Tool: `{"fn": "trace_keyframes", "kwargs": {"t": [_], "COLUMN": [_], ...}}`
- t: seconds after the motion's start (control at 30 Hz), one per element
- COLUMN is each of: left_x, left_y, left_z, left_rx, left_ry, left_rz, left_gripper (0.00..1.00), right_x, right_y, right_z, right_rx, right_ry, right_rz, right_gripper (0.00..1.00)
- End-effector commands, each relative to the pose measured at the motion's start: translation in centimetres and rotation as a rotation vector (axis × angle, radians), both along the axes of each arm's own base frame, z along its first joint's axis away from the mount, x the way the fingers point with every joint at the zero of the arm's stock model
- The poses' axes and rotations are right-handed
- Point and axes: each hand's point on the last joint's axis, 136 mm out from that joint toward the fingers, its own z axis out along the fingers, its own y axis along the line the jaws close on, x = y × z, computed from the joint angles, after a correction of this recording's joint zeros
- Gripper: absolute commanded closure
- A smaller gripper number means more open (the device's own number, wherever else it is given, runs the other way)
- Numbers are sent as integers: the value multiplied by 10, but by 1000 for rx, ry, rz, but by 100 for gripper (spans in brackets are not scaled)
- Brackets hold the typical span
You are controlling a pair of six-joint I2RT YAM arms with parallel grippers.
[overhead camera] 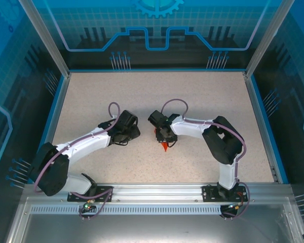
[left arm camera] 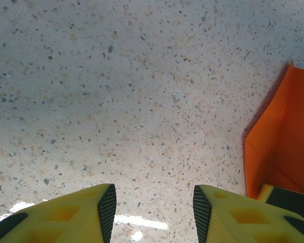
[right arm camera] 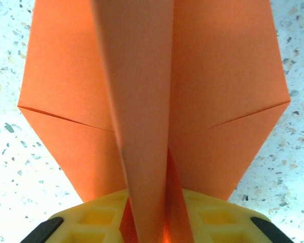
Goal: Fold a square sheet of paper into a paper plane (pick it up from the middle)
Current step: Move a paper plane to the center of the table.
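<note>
The paper plane (right arm camera: 213, 91) is bright orange, folded into a pointed dart with a raised centre fold and wings spread to both sides. It lies on the table under my right gripper (right arm camera: 152, 202). The yellow jaws stand a little apart, and the centre fold rises loosely in the gap between them. In the top view only the plane's orange tip (overhead camera: 164, 147) pokes out below the right gripper (overhead camera: 163, 137). My left gripper (left arm camera: 154, 202) is open over bare table with nothing between its fingers. One wing of the plane (left arm camera: 286, 142) lies just to its right.
The speckled beige table (overhead camera: 91, 101) is bounded by blue rails and dark and blue patterned enclosure walls. Both arms meet near the table's middle, with the left gripper (overhead camera: 134, 132) a short way left of the right one. A yellow-and-black finger of the right gripper (left arm camera: 289, 196) shows beside the wing.
</note>
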Motion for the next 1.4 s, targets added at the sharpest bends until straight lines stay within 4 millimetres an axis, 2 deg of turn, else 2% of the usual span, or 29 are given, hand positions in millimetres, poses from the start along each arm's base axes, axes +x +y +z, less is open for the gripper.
{"fn": "trace_keyframes", "kwargs": {"t": [0.0,0.13,0.2,0.3,0.47,0.57,0.7,0.87,1.1,1.23,1.37], "left_x": [8,7,8,8,8,7,7,9,9,9,9], "left_y": [-5,-3,-3,-2,-2,-2,-2,-2,1,3,8], "left_z": [9,11,12,12,11,10,10,14,19,21,27], "left_rx": [-22,-18,-17,-15,-10,-8,-6,-3,11,19,37], "left_ry": [-19,-25,-31,-30,-24,-21,-22,-35,-54,-61,-89], "left_rz": [-12,-10,-8,-7,-8,-9,-10,-16,-21,-23,-22], "left_gripper": [53,53,53,53,53,53,53,53,52,52,51], "right_x": [-22,-16,-14,-15,-26,-26,-16,-1,3,1,2], "right_y": [-9,-8,-7,-11,-15,-15,-14,-6,4,-2,-25], "right_z": [-31,-11,-7,-18,-49,-46,-20,25,71,96,148], "right_rx": [-21,-28,-20,-39,-104,-104,-101,-47,51,77,86], "right_ry": [95,39,22,37,110,103,42,-47,-134,-191,-374], "right_rz": [0,19,31,25,8,4,8,22,55,50,31], "right_gripper": [72,67,65,64,72,73,72,66,57,54,47]}}
